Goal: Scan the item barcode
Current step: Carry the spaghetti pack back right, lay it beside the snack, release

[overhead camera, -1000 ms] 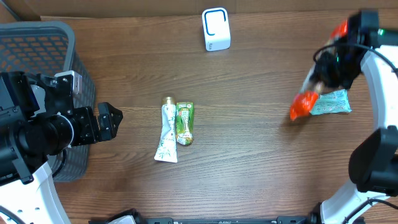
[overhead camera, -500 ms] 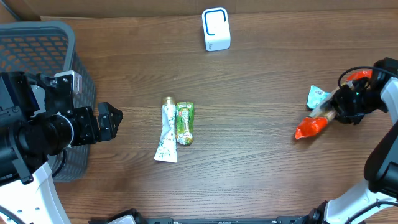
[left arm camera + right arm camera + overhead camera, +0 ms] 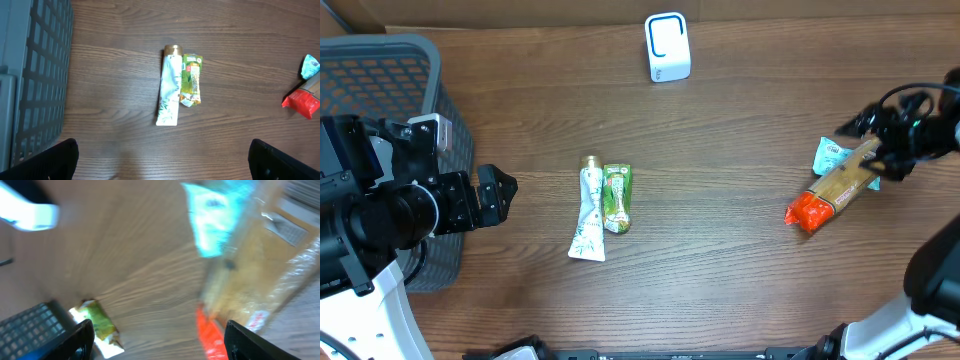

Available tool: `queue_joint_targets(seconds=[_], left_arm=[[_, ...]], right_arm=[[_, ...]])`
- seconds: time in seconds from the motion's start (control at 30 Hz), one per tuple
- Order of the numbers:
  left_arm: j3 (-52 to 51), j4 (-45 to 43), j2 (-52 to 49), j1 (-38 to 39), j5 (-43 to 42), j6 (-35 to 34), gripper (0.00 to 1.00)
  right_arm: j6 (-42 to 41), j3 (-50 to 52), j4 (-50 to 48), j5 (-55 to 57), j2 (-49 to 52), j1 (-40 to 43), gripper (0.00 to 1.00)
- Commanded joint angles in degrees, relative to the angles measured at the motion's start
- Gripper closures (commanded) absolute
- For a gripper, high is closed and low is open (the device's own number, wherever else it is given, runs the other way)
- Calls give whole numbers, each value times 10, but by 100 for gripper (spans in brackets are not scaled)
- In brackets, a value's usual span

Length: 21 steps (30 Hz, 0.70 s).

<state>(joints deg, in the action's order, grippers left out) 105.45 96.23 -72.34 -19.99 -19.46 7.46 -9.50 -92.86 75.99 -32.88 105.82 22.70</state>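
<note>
A tan snack packet with an orange-red end [image 3: 828, 191] lies at the right, across a small teal packet [image 3: 831, 155]. My right gripper [image 3: 880, 145] hovers over the tan packet's far end, open. In the blurred right wrist view the tan packet [image 3: 255, 280] and the teal packet [image 3: 215, 220] lie beyond the right gripper [image 3: 160, 345], gripped by neither finger. The white scanner [image 3: 667, 47] stands at the table's back. My left gripper [image 3: 505, 195] waits open at the left and holds nothing; the left gripper [image 3: 162, 167] shows only bare wood between its fingertips.
A white tube [image 3: 588, 213] and a green packet [image 3: 617, 197] lie side by side mid-table, also seen as the tube [image 3: 168, 87] and the green packet [image 3: 190, 80]. A grey mesh basket [image 3: 380, 90] stands at the far left beside my left arm.
My right gripper brought the tan packet down from mid-air onto the teal packet and opened. The left arm stayed still.
</note>
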Motion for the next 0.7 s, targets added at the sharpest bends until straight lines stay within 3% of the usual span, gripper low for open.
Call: queue_joint_targets(seconds=[0.0,0.3,0.67], left_arm=[[0,-1,0,-3,0,4,0],[0,-1,0,-3,0,4,0],[0,-1,0,-3,0,4,0]], right_arm=[[25,-37,7,-31,-73,-23,16],[33,-37,14,-31,-176,-94,14],[40,-36,30,17,-188,-205,10]])
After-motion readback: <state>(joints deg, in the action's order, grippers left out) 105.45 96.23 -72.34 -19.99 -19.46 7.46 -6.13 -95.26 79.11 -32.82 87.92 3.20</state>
